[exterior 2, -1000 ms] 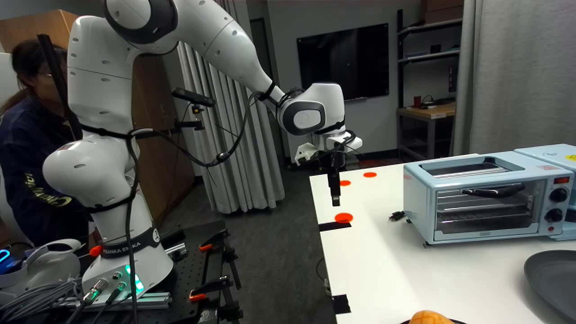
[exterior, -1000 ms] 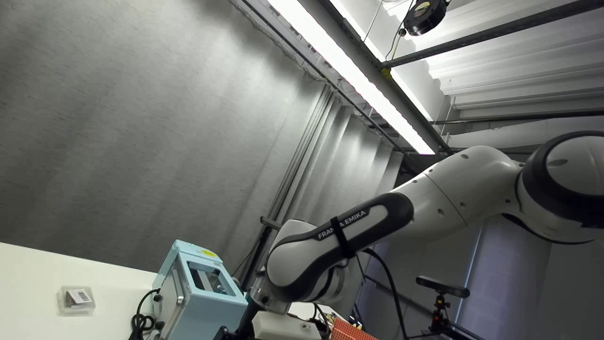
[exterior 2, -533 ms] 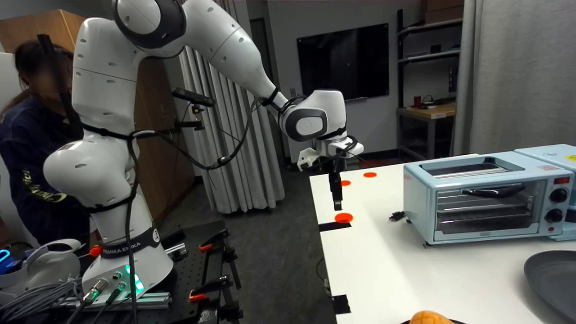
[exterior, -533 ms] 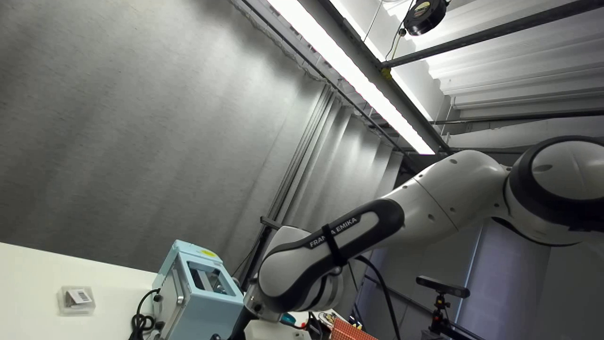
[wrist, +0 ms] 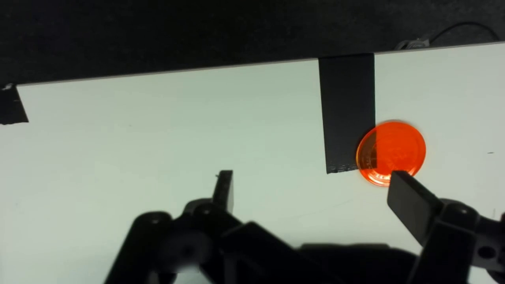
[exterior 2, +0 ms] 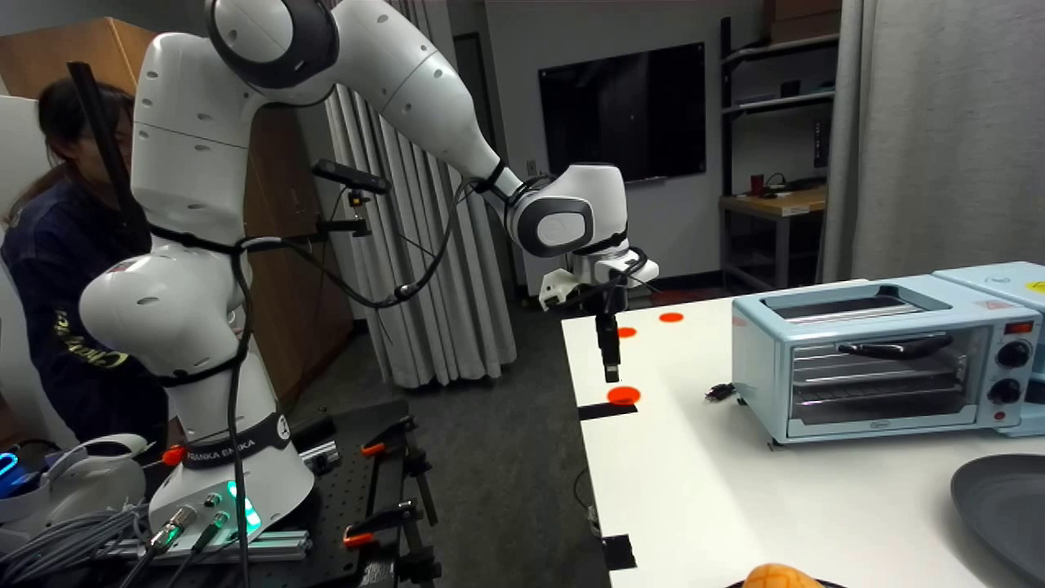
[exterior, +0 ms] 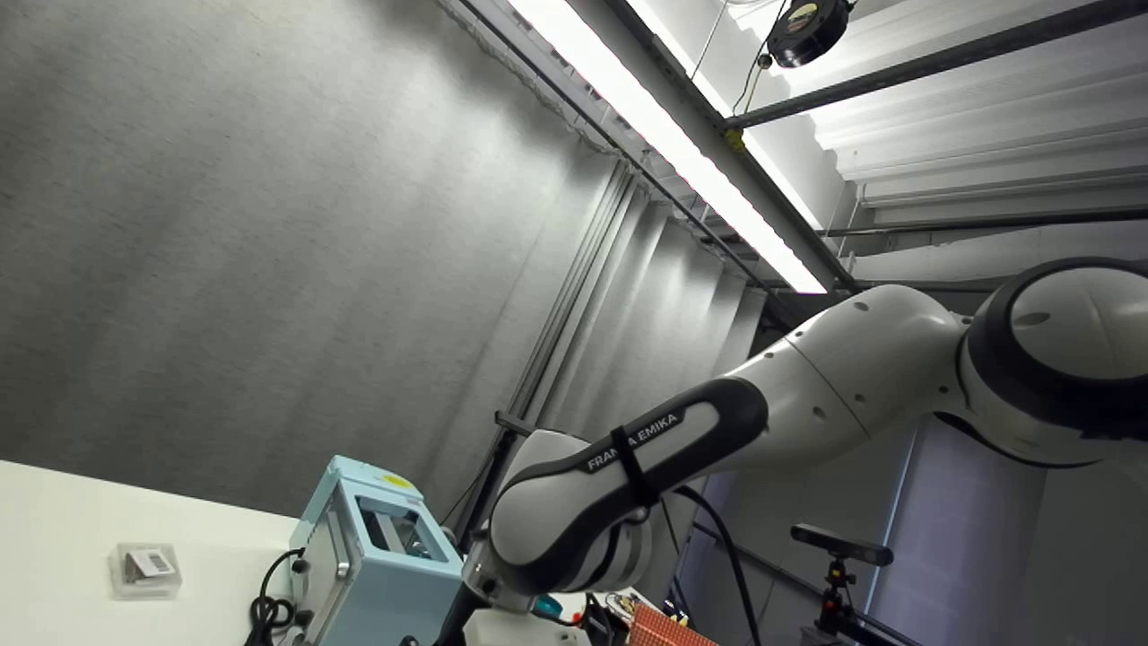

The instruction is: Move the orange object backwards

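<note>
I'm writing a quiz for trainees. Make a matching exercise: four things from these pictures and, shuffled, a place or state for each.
Things:
1. Round translucent orange disc in the wrist view
2. Boxy light-blue toaster oven
3. Round dark-grey plate
4. Black robotic jaws

Places and states:
A. Spread apart
B. Lower right corner of an exterior view
C. Partly over a black tape strip
D. Closed at the front

Pairs: 1-C, 2-D, 3-B, 4-A

The arm (exterior 2: 433,106) is white, the gripper (wrist: 315,185) black.
</note>
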Robot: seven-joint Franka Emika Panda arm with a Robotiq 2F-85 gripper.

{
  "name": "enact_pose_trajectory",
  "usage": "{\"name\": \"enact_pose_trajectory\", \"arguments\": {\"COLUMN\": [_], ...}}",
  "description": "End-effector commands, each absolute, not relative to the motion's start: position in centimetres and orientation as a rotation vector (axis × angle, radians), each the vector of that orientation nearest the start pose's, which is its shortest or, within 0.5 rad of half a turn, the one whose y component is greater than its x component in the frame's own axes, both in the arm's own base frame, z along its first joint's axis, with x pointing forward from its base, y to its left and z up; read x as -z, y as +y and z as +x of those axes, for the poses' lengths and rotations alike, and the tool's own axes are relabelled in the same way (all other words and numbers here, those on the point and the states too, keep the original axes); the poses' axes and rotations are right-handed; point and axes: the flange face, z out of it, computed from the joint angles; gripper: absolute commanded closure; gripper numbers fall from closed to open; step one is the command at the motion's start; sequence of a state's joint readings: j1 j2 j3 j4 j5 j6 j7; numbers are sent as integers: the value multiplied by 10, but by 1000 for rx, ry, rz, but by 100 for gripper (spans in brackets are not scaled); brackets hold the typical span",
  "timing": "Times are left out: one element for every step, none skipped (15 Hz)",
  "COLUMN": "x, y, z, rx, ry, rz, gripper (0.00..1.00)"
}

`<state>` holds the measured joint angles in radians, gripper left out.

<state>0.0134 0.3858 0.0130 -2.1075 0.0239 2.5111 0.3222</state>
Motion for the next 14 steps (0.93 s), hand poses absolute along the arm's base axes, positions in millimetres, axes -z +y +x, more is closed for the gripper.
{"name": "enact_pose_trajectory", "arguments": {"x": [-217,-211,-205,-199,-194,-189,-184,-181,-177,-174,-171,-167,-164,-160], "y": [8,6,4,3,2,1,1,1,2,3,4,5,6,7], "z": [589,589,589,590,591,593,595,597,599,601,604,606,608,609], "rx": [-23,-37,-49,-61,-73,-83,-88,-94,-100,-104,-107,-110,-112,-118], "ry": [496,499,502,505,504,505,503,502,500,497,495,492,490,486], "rz": [-3102,-3102,-3103,-3106,-3111,-3113,-3115,-3116,-3117,-3118,-3118,-3119,-3119,-3119], "gripper": [0,0,0,0,0,0,0,0,0,0,0,0,0,0]}}
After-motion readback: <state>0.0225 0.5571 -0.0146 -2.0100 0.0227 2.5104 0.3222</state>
